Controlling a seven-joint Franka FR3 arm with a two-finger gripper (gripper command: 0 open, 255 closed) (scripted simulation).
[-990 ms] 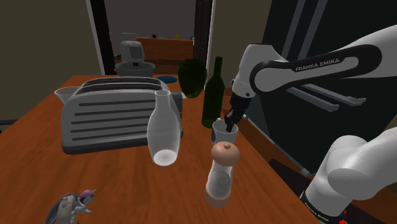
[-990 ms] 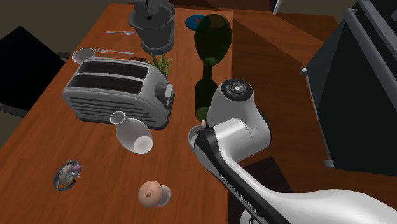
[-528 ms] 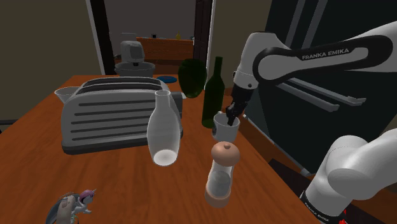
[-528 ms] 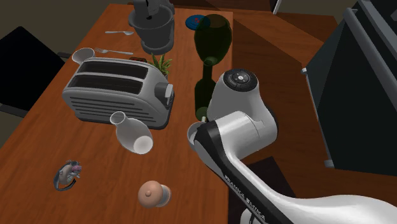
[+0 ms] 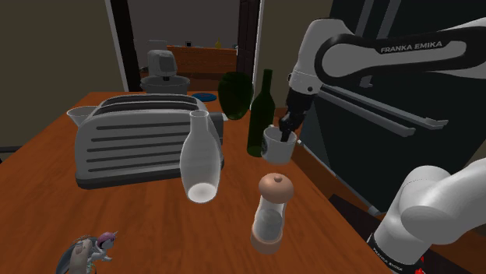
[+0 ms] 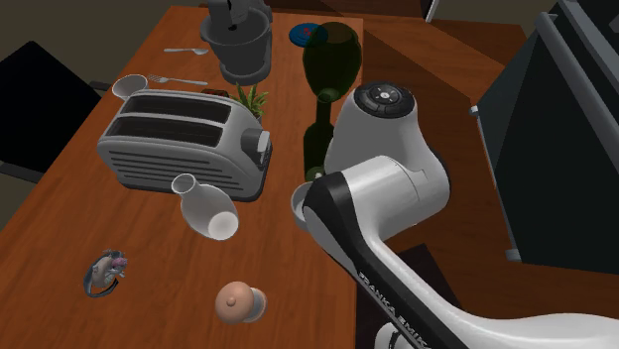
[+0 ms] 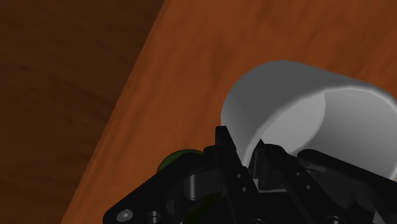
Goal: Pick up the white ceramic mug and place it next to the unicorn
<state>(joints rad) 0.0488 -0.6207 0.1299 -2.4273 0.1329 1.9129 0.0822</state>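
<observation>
- The unicorn (image 5: 93, 251) sits at the table's (image 5: 47, 167) near corner on the shoulder view's left, well apart from the mug.
- A small bowl (image 5: 78, 115) stands by the toaster's far left end.
- The toaster (image 5: 144, 142) takes up the table's middle. From the second exterior view I see a plant (image 6: 253, 97) just behind it.
- A mixer (image 5: 162, 72) stands at the far edge, its own bowl under the head.
- A pale vase (image 5: 200, 159) is just in front of the toaster, neck up. It stands between the unicorn and the mug.
- A dark green vase (image 5: 232, 95) stands toward the far edge. A bottle (image 5: 259, 115) stands nearer, just beside the mug.
- A mill (image 5: 272, 212) stands near the right edge, in front of the mug and close to the line to the unicorn.
- The mug (image 5: 276, 146) is by the right edge. I cannot tell whether its base touches the wood.
- The gripper (image 5: 287, 134) has its fingers (image 7: 222, 149) clamped on the mug's wall, one inside and one outside. In the wrist view the mug's inside is plain grey.
</observation>
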